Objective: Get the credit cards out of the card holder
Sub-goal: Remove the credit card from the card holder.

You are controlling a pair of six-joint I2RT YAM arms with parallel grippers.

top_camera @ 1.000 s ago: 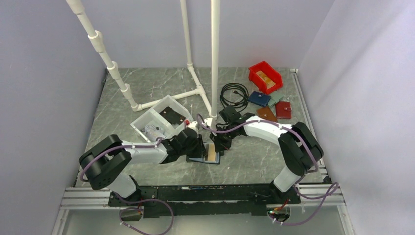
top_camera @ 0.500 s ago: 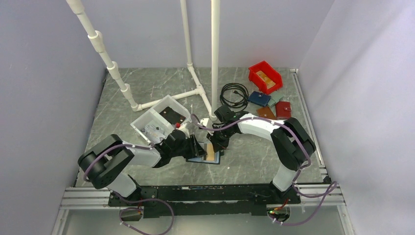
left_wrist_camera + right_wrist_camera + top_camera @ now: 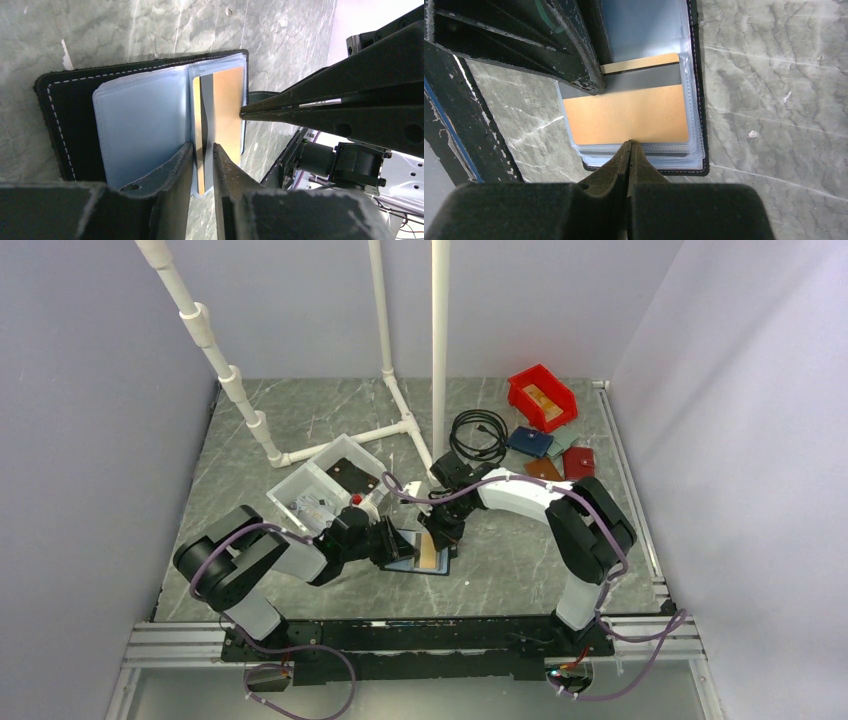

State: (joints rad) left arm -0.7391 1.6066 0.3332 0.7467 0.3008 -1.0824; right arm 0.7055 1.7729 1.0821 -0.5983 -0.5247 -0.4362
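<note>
The job is under way. The black card holder (image 3: 65, 130) lies open on the grey table (image 3: 774, 75), between the two arms. The gold card (image 3: 227, 107) sits inside its clear pocket. Some gold cards are already out, in the red bin.

The left gripper (image 3: 202, 148) is still a little open around one clear page of the holder, with the card's edge between its fingers. The right gripper (image 3: 629, 146) has its fingers pressed tight together. Its tip touches the card's long edge, but I cannot tell if it has a hold on it.

More pockets lie under this one. So I think more cards have yet to come out.
</note>
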